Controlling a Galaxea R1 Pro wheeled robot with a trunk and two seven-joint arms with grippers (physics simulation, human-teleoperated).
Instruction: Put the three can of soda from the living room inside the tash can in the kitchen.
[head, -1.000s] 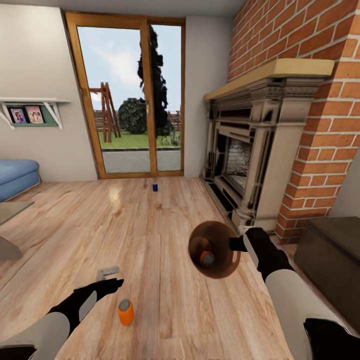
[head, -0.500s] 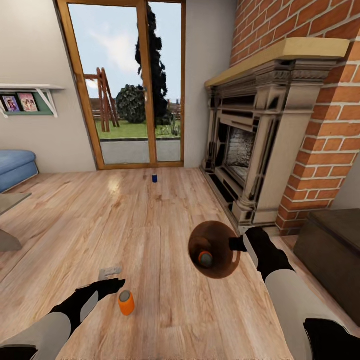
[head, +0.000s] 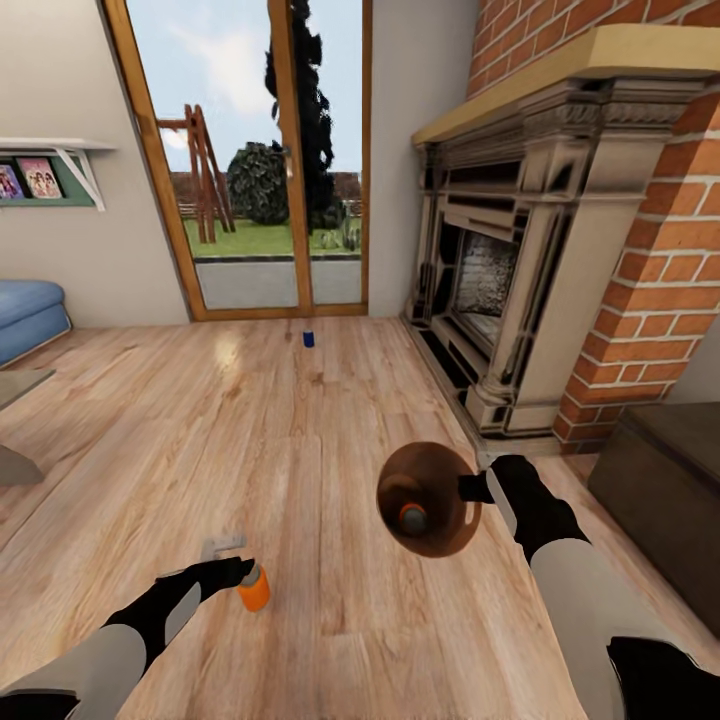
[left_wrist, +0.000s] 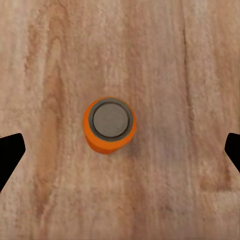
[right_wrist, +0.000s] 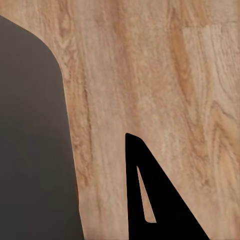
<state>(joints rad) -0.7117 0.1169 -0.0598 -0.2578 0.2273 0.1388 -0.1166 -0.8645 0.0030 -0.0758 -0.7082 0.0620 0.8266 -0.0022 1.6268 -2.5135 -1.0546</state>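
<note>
**One can binned, a second under the left gripper, a third far off**

An orange can of soda (head: 253, 587) stands upright on the wood floor (head: 300, 450) of the living room, its silvery top facing up. In the left wrist view the same can (left_wrist: 109, 125) sits centred between the two dark fingertips at the picture's edges, so the left gripper (head: 232, 571) is spread wide, hangs directly above the can and touches nothing. From the head view the fingertips reach just to the can's near side.

The right gripper (head: 478, 487) is pinched on the rim of the trash can (head: 428, 499), holding the bin tilted off the floor so that its coppery inside faces the head camera. Another orange can (head: 413, 517) lies inside it. In the right wrist view a dark finger (right_wrist: 160, 200) and the bin's grey wall (right_wrist: 30, 150) show against the floorboards.

A dark blue can (head: 309, 339) stands well ahead of both grippers, near the wood-framed glass doors (head: 250, 160) and to the left of the fireplace (head: 520, 250).

As a judgement: one can of three is already collected; the second looks ready to be grasped once the left gripper comes down and closes on it; the blue can is untouched. The bin is here and not in the kitchen, so carrying it back there also appears to remain.
</note>
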